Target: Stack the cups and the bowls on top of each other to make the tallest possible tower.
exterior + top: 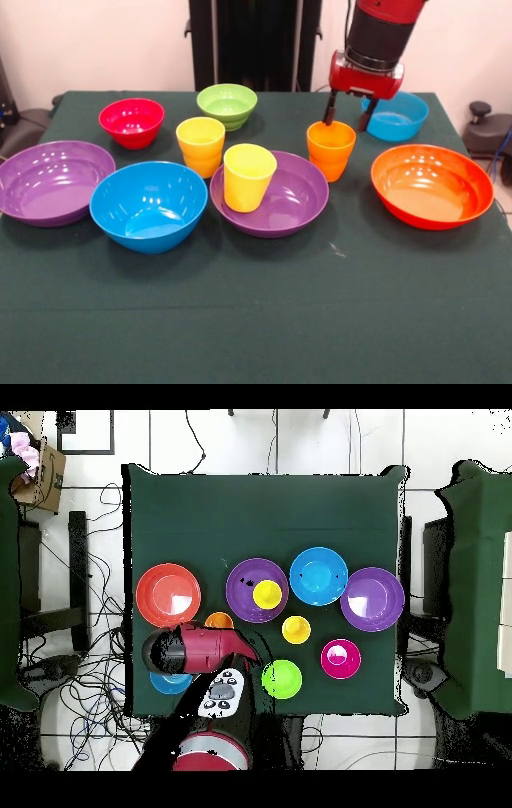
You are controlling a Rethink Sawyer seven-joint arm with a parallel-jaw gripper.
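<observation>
My gripper (348, 118) is open and empty, its fingertips just above the far rim of the orange cup (330, 150), which stands upright on the table. In the overhead view the arm covers most of this cup (219, 621). A yellow cup (249, 176) stands upright inside the middle purple bowl (296, 200). A second, darker yellow cup (201, 146) stands alone. The large blue bowl (149, 205), the left purple bowl (52, 180) and the large orange bowl (432, 186) sit apart along the front row.
The small red bowl (131, 122) and small green bowl (227, 105) sit at the far side. The small blue bowl (394, 114) sits just behind the gripper. The green cloth (256, 320) covers the table. Cables lie on the floor around it.
</observation>
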